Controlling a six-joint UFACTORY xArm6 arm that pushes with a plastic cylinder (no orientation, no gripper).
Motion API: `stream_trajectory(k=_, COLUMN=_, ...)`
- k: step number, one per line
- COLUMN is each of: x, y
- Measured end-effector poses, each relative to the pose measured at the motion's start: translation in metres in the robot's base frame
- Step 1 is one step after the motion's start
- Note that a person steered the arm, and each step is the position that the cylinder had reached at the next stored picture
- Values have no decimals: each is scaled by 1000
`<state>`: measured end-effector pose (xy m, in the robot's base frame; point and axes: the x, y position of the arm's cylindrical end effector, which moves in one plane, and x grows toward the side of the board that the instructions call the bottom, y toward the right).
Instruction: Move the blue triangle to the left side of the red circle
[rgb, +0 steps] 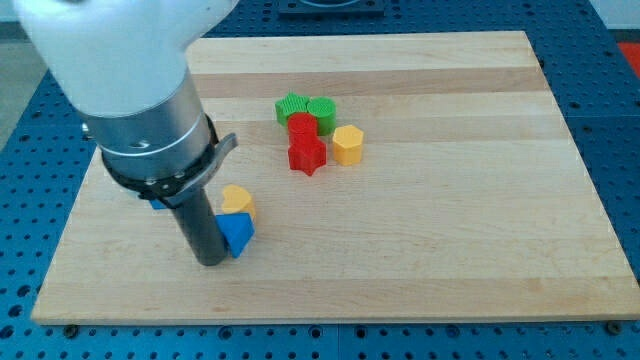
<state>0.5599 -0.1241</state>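
The blue triangle (238, 233) lies on the wooden board (420, 250) at the view's lower left, touching a yellow block (238, 201) just above it. The red circle (302, 126) sits in a cluster near the board's middle top, well up and to the right of the triangle. My tip (210, 260) is at the end of the dark rod, right against the triangle's left side. The arm's big grey body hides the board's upper left.
Around the red circle: a green star block (291, 106) and a green round block (322, 111) above it, a red star block (307, 155) below it, a yellow hexagon block (347, 145) to its right. A bit of another blue block (158, 204) peeks out under the arm.
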Motion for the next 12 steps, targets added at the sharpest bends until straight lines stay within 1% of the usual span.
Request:
stream_trajectory(k=1, x=0, y=23)
stream_trajectory(k=2, x=-7, y=31)
stream_trajectory(k=6, x=-83, y=29)
stream_trajectory(k=10, x=-139, y=25)
stream_trajectory(k=11, x=-143, y=25)
stream_trajectory(k=12, x=-114, y=26)
